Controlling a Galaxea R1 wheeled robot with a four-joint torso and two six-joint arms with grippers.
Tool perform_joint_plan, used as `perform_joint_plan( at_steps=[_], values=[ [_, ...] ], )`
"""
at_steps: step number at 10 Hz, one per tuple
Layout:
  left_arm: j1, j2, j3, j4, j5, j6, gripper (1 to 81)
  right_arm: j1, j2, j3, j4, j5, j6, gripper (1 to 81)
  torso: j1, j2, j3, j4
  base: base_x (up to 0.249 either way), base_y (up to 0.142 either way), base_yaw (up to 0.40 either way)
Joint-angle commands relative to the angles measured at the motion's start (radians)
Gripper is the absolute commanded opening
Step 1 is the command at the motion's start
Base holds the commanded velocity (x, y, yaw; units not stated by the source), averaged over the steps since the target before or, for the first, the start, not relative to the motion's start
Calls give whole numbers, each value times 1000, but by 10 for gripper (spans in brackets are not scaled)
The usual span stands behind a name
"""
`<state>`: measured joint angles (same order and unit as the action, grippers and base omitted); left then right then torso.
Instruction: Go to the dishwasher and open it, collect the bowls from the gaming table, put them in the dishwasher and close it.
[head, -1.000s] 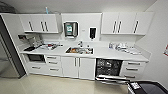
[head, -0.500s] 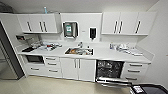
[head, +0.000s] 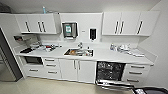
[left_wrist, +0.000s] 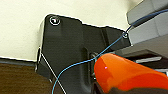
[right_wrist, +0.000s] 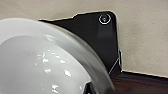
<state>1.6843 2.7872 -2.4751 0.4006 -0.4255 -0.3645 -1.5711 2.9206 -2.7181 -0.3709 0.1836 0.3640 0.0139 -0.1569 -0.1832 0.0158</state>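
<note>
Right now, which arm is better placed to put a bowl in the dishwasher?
Probably the right, though the robot is far off. The open dishwasher sits low on the right of the head view. A white bowl shows close by the right wrist; an orange bowl by the left.

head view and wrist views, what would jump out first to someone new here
The open dishwasher, under the counter right of the sink, door dropped down and dark racks showing. Then the bright orange bowl large in the left wrist view, and the glossy white bowl large in the right wrist view.
</note>
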Motion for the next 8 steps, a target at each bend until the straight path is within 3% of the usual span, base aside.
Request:
perform_joint_plan(
  at_steps=[1,8],
  values=[
    [-21,-17,4,18,30,2,10,36,-15,0,-5,-33,-2,10,0,0,0,0,114,0,0],
    [-21,-18,4,17,30,2,10,42,-15,0,-7,-33,-2,10,0,0,0,0,114,0,0]
  ],
)
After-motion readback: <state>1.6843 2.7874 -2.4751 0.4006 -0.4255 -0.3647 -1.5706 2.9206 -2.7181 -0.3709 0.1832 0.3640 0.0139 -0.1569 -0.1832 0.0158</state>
